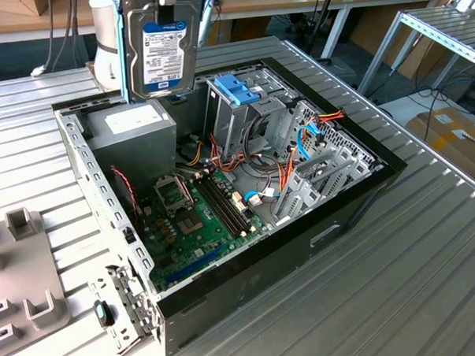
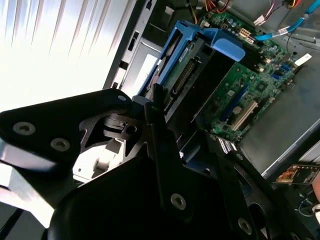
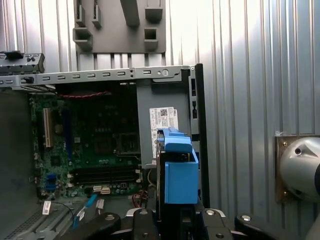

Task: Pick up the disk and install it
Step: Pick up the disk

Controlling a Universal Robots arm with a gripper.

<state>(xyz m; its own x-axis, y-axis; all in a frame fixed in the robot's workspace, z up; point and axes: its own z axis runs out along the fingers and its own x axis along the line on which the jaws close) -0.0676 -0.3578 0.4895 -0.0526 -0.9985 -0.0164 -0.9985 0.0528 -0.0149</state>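
Pincer (image 3: 174, 220) is clamped on the disk (image 1: 161, 47), gripping it by its upper edge. Disk is off the bench (image 1: 400, 281), held upright in the air. In the exterior view its white label faces the camera, w/ light blue carrier rail showing along the sides. It hangs over the far corner of the open PC case (image 1: 356, 196), approx above the grey PSU box (image 1: 133, 127).

First wrist view looks down past the disk edge-on: blue rail end sits between the black pincer links, w/ the PSU's white sticker (image 3: 162, 120) and the case's side wall below it. Second wrist view shows the disk's underside circuit board (image 2: 182, 75) inside the blue frame, black fingers (image 2: 155, 115) tight against it.

Case lies on its side, lid off, on the ribbed metal bench. Inside: green mobo (image 1: 196, 219) on the floor of the case, red/orange/blue cables near the middle, metal drive cage (image 1: 247, 126) w/ a blue plastic bracket (image 1: 237, 90) on top. Cage is just beside the held disk, toward the exterior view's right, not touching it. Grey moulded fixture (image 1: 25, 274) sits on the bench at the exterior view's left, apart from the case.
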